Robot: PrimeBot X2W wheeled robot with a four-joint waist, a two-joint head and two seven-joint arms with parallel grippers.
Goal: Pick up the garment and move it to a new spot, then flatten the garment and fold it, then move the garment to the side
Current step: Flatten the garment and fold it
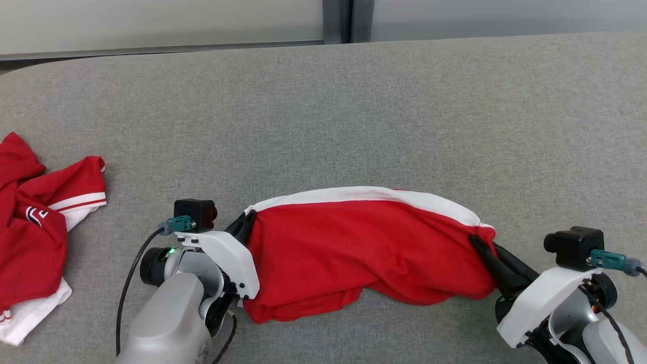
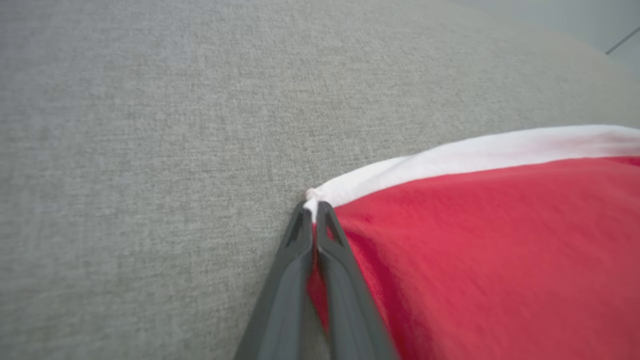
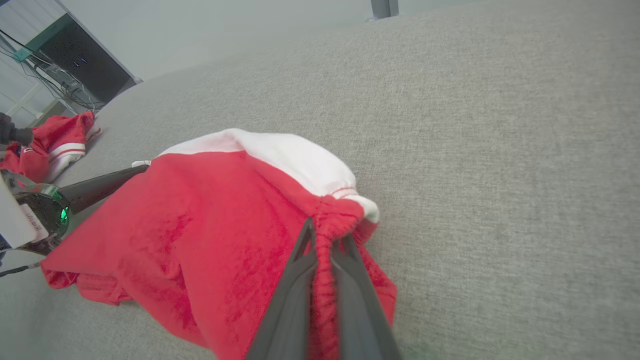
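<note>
On the grey tabletop [image 1: 404, 101], near the robot, the garment [image 1: 364, 247] is stretched btw. both arms, red w/ a white band on top. Left pincer [image 1: 246, 218] is clamped on its left corner, and right pincer [image 1: 476, 241] on the bunched right corner. Behind it, wide surface lies open up to the far edge. Another red-white shirt [image 1: 35, 227] lies crumpled at far left, well apart.

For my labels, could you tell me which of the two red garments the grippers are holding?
The central stretched garment, pinched by the left gripper and right gripper at its ends; the crumpled garment at the left edge lies untouched.
</note>
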